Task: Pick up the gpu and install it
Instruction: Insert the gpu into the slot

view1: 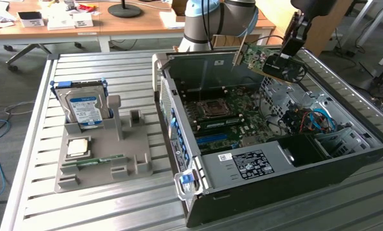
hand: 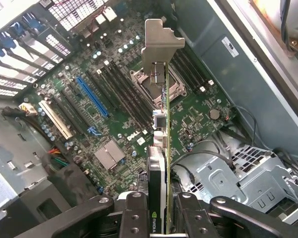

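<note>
The gpu (view1: 271, 58), a green card with a black round cooler and a silver bracket at one end, hangs in the air above the open computer case (view1: 345, 120). My gripper (view1: 289, 52) is shut on the gpu at its cooler end. In the wrist view the gpu (hand: 161, 148) stands edge-on between my fingers (hand: 134, 213), with its bracket (hand: 159, 44) pointing away over the motherboard (hand: 119, 124). A blue expansion slot (hand: 93, 96) lies on the board below, off to one side of the card. The card is well clear of the board.
On the slatted table at the exterior view's left, a grey holder (view1: 101, 154) carries a hard drive (view1: 83, 106), a processor (view1: 79, 147) and a RAM stick (view1: 91, 162). Cables (view1: 310, 120) and a metal cage (hand: 248, 173) crowd the case's right end. Desks stand behind.
</note>
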Available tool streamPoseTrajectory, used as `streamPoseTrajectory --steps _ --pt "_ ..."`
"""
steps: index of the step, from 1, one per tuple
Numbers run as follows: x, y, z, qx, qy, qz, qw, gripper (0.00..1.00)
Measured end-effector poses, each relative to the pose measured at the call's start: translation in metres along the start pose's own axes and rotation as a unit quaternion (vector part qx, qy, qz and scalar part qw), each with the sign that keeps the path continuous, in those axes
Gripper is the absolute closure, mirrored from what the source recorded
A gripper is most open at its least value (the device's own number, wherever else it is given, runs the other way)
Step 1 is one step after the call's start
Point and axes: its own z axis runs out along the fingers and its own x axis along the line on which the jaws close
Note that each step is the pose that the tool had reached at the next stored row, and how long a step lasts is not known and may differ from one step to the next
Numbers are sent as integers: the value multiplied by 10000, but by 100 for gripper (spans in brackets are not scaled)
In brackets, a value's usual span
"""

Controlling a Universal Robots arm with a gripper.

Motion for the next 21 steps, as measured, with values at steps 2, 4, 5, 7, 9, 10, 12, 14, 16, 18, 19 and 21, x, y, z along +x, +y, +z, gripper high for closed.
streamPoseTrajectory --steps 2,4,5,7,9,10,12,14,16,18,19,21 --pt "0 0 0 -1 2 -51 10000 73" --pt "0 0 0 -3 5 -123 9999 73" --pt "0 0 0 -4 7 -167 9999 73" --pt "0 0 0 -7 12 -269 9996 73" --pt "0 0 0 -9 17 -382 9993 73" --pt "0 0 0 -10 20 -443 9990 73" --pt "0 0 0 -13 25 -567 9984 73" --pt "0 0 0 -16 31 -690 9976 73" --pt "0 0 1 -19 37 -817 9967 73" --pt "0 0 1 -22 43 -952 9954 73" --pt "0 0 1 -24 46 -1025 9947 73" --pt "0 0 1 -27 52 -1157 9933 73"
